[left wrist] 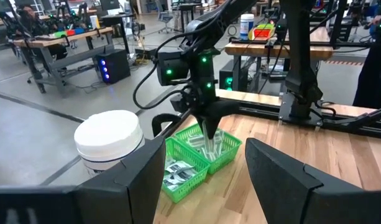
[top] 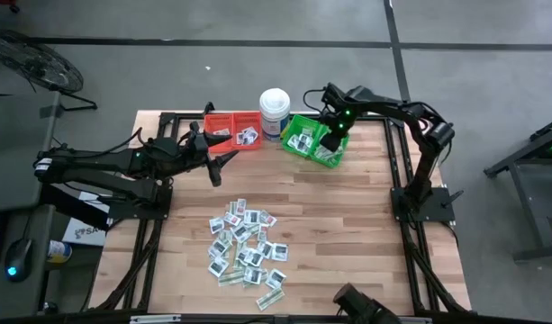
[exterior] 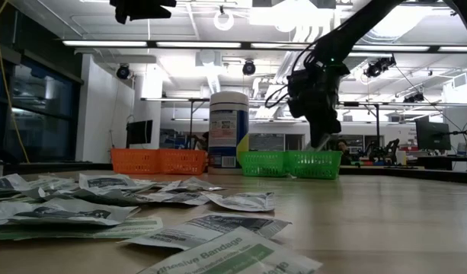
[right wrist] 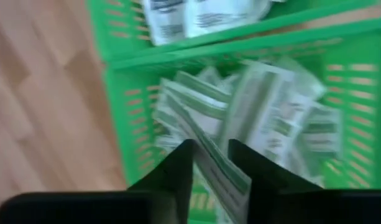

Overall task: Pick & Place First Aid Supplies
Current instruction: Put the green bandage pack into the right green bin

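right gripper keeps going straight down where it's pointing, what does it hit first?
Likely the green-and-white strip packet between its fingers, then the packets piled in the green bin under the right gripper. Depth unclear.

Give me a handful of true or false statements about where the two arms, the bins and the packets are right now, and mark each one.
1. The right gripper is over the green bin. True.
2. The left gripper hangs directly above the pile of packets. False: it sits nearer the red bin, away from the pile.
3. A green-and-white strip lies between the right gripper's fingers. True.
4. The white tub stands between the red and green bins. True.
5. The green bin holds nothing yet. False: packets already lie in both its compartments.
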Robot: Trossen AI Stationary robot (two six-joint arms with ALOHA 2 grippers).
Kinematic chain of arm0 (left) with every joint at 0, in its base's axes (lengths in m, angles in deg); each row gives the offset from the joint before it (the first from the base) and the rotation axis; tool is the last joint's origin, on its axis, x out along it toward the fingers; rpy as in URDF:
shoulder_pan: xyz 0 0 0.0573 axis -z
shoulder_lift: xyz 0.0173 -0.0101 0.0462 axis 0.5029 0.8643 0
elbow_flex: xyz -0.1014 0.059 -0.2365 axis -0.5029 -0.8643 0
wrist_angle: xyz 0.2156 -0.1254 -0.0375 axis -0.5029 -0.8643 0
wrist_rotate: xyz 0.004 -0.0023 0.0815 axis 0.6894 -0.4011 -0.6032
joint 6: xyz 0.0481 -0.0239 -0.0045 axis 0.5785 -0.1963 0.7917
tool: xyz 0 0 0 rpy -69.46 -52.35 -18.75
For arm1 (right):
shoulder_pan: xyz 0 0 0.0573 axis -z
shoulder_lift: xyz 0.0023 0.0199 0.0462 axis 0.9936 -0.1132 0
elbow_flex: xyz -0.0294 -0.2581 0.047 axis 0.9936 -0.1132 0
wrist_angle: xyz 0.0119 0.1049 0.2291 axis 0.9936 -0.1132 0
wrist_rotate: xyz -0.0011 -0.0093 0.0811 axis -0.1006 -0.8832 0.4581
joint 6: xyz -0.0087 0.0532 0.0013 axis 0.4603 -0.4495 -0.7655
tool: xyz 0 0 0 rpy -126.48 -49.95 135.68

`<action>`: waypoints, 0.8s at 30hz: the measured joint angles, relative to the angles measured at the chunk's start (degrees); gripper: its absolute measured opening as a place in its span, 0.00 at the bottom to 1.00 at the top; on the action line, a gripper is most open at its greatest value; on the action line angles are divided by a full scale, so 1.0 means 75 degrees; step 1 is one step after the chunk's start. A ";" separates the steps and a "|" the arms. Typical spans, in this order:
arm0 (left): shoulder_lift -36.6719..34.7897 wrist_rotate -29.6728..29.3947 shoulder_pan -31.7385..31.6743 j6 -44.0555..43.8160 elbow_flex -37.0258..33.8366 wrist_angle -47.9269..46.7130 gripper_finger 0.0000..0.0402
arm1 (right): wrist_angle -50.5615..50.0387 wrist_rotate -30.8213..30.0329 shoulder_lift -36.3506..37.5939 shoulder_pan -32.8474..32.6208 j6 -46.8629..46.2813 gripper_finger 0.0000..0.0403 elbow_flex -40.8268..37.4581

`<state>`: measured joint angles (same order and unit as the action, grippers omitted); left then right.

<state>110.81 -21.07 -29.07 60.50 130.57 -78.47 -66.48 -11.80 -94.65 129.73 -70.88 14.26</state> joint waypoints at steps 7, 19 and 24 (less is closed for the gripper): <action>0.0000 -0.0003 0.0000 -0.0057 0.0000 0.0003 0.54 | -0.0037 -0.0420 0.0052 0.0268 0.0009 0.40 0.0034; 0.0000 -0.0026 0.0000 -0.0064 0.0000 0.0006 0.54 | -0.0777 -0.0104 0.0057 0.0630 0.0184 0.34 0.0929; 0.0000 -0.0026 0.0000 -0.0064 0.0000 0.0006 0.54 | -0.0641 0.0108 0.0067 0.0234 0.0160 0.09 0.0598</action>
<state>110.81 -21.26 -29.07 60.02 130.57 -78.42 -71.29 -10.99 -94.15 131.49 -69.67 18.74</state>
